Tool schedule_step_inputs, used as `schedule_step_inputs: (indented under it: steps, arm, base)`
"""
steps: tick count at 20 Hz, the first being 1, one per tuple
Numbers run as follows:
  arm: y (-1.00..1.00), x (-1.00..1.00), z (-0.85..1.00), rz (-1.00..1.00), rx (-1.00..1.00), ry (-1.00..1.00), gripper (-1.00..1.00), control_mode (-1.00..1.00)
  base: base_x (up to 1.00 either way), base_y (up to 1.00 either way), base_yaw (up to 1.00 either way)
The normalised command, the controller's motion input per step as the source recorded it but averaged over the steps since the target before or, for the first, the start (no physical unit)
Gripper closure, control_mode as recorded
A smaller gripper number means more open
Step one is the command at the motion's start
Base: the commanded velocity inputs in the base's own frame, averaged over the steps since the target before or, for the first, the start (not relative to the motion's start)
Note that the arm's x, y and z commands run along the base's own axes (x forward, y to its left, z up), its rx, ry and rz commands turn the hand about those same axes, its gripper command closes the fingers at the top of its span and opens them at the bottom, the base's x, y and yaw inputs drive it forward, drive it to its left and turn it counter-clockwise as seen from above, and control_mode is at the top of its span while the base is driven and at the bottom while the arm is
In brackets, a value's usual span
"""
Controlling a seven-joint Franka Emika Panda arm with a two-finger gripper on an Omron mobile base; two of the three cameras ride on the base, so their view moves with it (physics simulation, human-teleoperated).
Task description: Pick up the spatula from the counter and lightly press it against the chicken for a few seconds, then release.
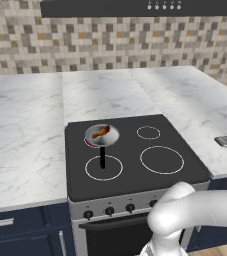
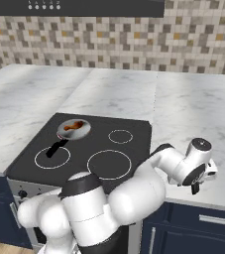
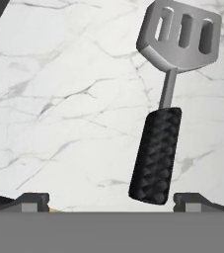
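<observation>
Pincer (image 3: pixel 112 200) wide, spatula (image 3: pixel 158 153) handle between tips

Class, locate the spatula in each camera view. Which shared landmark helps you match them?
Left base view: spatula at the right edge, on the counter.
Right base view: lower right, largely hidden behind the arm.
Hand view: spatula right of centre, head at top.
Shared landmark: the white marble counter.

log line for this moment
phase: pre-grasp | gripper: open, over spatula | spatula: lying on counter, ungrasped | chicken: in pan on stove
</observation>
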Motion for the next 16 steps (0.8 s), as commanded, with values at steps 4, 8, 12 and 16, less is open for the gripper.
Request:
schedule_step_inputs:
  steps: [4, 8, 12, 16]
  arm:
    - [-0.16, 0.21, -0.19, 0.04, 0.01, 0.05, -1.00, -1.00]
    - [-0.16, 0.19, -0.23, 0.04, 0.00, 0.05, -1.00, -1.00]
    - [-0.05, 0.07, -0.30, 0.04, 0.00, 0.04, -1.00, -1.00]
    - [-0.03, 0.04, -0.29, 0.04, 0.00, 0.03, -1.00, -1.00]
  base:
    - [0.00, 0.00, 0.00]
    - [0.00, 0.00, 0.00]
    - [0.00, 0.00, 0.00]
    - [0.00, 0.00, 0.00]
